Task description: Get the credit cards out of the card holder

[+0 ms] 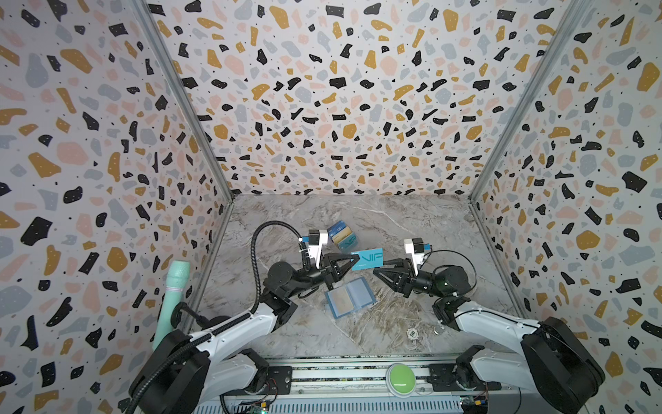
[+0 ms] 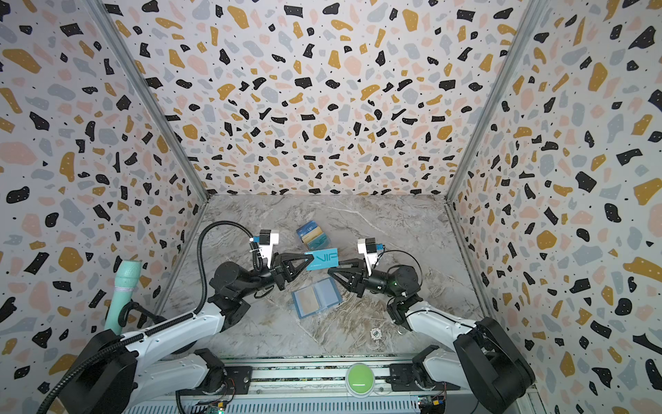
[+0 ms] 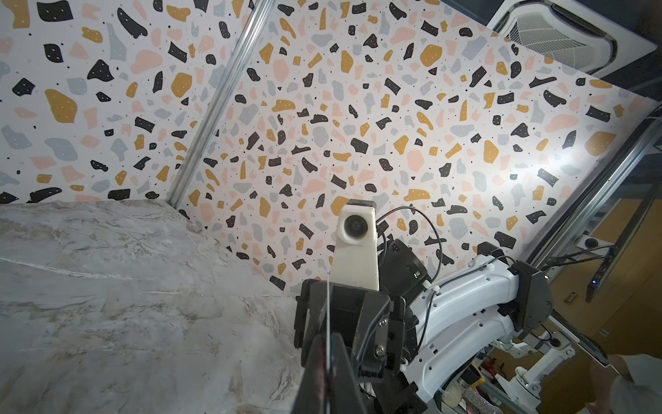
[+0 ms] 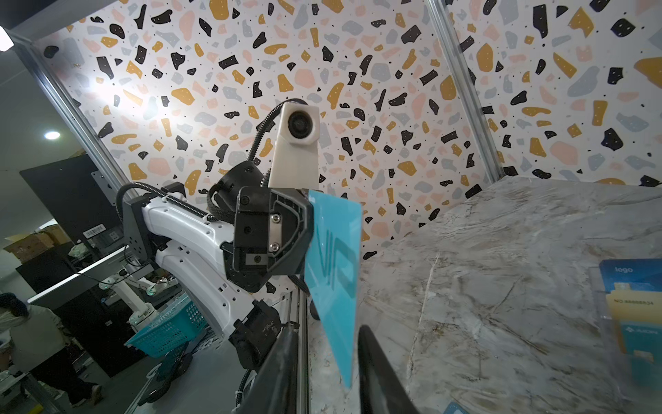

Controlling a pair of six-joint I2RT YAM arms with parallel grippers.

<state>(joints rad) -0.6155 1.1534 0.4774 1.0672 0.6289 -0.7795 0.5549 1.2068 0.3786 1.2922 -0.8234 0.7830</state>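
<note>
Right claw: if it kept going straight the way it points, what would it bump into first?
Most likely the teal card: its near end sits between the open jaws of the right claw. Just behind the card comes the left claw, shut on the far end. Depth is hard to judge here.

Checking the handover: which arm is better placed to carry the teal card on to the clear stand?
Right, probably. The right gripper straddles the free end of the teal card, jaws not yet shut; the left gripper only pinches the other end.
</note>
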